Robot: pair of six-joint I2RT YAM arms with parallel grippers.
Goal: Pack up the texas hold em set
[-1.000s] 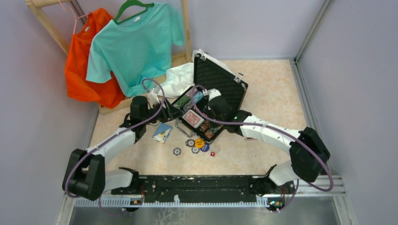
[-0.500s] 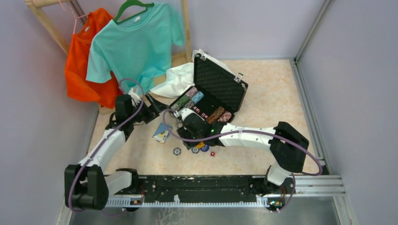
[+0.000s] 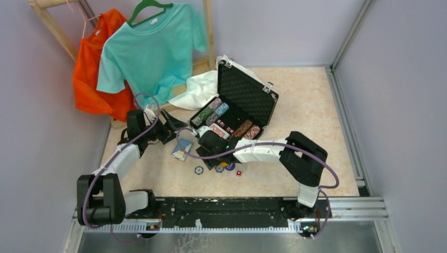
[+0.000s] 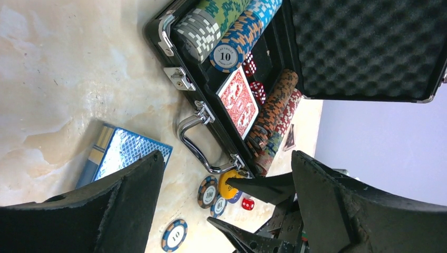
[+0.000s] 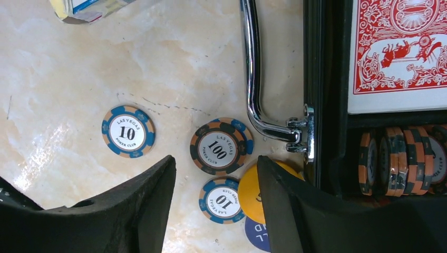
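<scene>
Three chips (image 5: pixel 221 146) lie flat under the right gripper's (image 5: pixel 216 161) spread, empty fingers, the open case (image 5: pixel 312 63) just beyond one finger; thin, hard and slick, they probably want pinching across the rim, while the left gripper (image 4: pixel 226 156) hangs open, empty.
</scene>
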